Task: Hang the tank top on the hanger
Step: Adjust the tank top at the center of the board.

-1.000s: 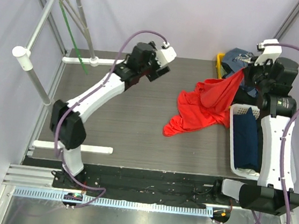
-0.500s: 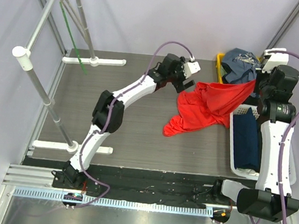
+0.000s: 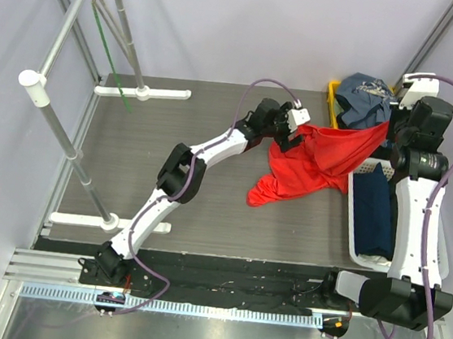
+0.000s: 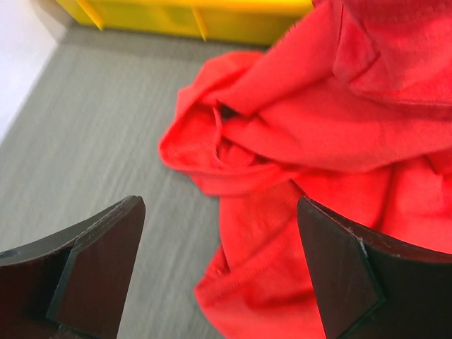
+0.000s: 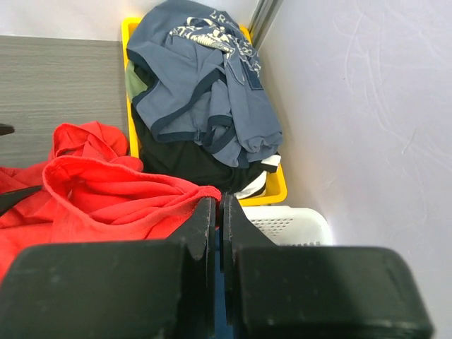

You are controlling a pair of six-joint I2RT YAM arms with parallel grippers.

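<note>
progress: just begun | right gripper (image 5: pixel 217 212) pinches the tank top (image 3: pixel 309 167), one end lifted by the table's right edge | left gripper (image 4: pixel 219 240) wide apart, just beside the red cloth, holding nothing | hanger (image 3: pixel 110 58) hangs bare on the rack (image 3: pixel 60 28), far left corner | left: put top on hanger

Grey table (image 3: pixel 230 211) bears the red tank top (image 3: pixel 309 162); white basket (image 3: pixel 350 216); yellow bin (image 3: pixel 332 100).

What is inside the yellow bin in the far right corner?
In the yellow bin, a blue-grey garment with a pale print lies on top, over black clothing. What lies deeper is covered.
</note>
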